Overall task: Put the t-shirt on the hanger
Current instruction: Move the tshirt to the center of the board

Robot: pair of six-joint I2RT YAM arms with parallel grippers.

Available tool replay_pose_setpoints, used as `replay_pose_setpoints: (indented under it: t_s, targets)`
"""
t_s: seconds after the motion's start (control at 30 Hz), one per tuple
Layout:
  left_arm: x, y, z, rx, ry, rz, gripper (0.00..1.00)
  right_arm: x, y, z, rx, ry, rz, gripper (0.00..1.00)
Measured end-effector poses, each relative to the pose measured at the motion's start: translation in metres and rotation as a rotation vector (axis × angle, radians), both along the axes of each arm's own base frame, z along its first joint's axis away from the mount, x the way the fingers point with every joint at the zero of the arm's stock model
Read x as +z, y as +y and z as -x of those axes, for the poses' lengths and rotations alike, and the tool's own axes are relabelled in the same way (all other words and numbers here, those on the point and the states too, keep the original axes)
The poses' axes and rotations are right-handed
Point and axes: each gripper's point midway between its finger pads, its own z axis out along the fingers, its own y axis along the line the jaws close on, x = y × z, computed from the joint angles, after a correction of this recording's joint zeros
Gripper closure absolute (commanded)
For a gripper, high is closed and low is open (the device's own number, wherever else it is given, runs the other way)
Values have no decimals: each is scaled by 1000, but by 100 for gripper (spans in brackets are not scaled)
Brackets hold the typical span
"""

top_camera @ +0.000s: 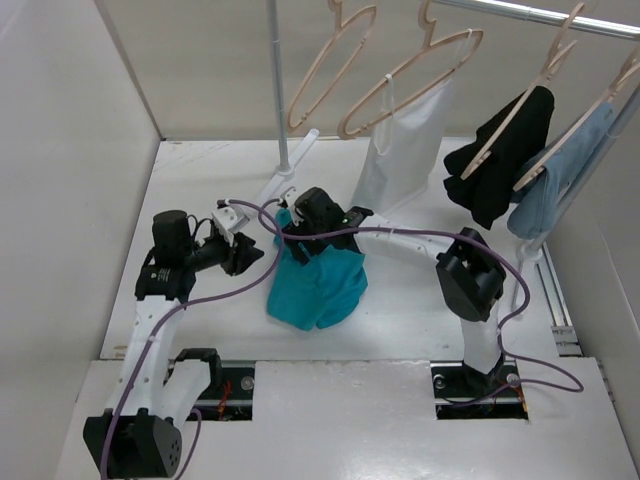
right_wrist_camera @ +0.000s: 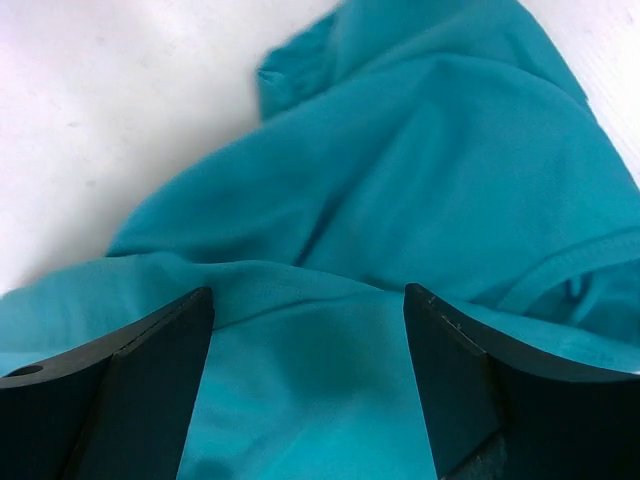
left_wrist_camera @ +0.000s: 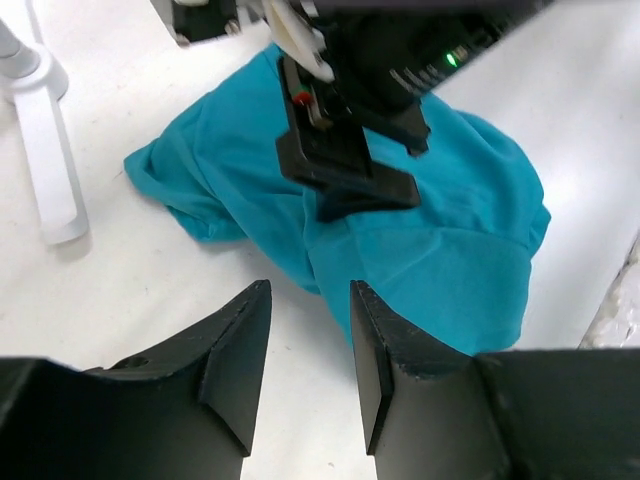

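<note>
The teal t-shirt lies crumpled in a heap on the white table, also showing in the middle of the left wrist view and filling the right wrist view. My right gripper hovers over the heap's top left part, open, with a fold of cloth below and between its fingers; it shows as a black block from the left wrist. My left gripper stands just left of the shirt, part open, bare table and an edge of the shirt seen between its fingers. The empty wooden hanger hangs from the rail at the back.
A rack pole rises behind the shirt, its white foot on the table. On the rail hang a hanger with a white top, one with a black garment and a pale blue garment. Walls close both sides.
</note>
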Motion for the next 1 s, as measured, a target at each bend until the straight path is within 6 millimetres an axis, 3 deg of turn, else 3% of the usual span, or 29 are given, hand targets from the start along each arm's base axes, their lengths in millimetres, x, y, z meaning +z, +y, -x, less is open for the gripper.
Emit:
replay_pose_setpoints:
  t_s: [0.17, 0.43, 0.57, 0.7, 0.8, 0.83, 0.97, 1.0]
  targets:
    - [5, 1, -6, 60, 12, 42, 66, 8, 17, 13, 53, -16, -4, 22]
    - [-1, 3, -15, 90, 42, 48, 66, 9, 18, 26, 102, -30, 61, 20]
    - [-1, 5, -17, 104, 31, 41, 66, 12, 28, 32, 129, -43, 76, 22]
    - [-1, 7, -19, 112, 23, 37, 66, -5, 30, 33, 143, -24, 110, 38]
    - [-1, 7, -20, 117, 23, 34, 67, -19, 30, 35, 153, -7, 135, 63]
    - [-2, 8, -20, 120, 24, 32, 67, -21, 30, 36, 158, -4, 140, 79]
    - [-2, 8, -21, 125, 22, 30, 67, -23, 29, 37, 164, -1, 146, 100]
    - [-2, 8, -21, 125, 21, 30, 67, -23, 29, 36, 163, -2, 146, 100]
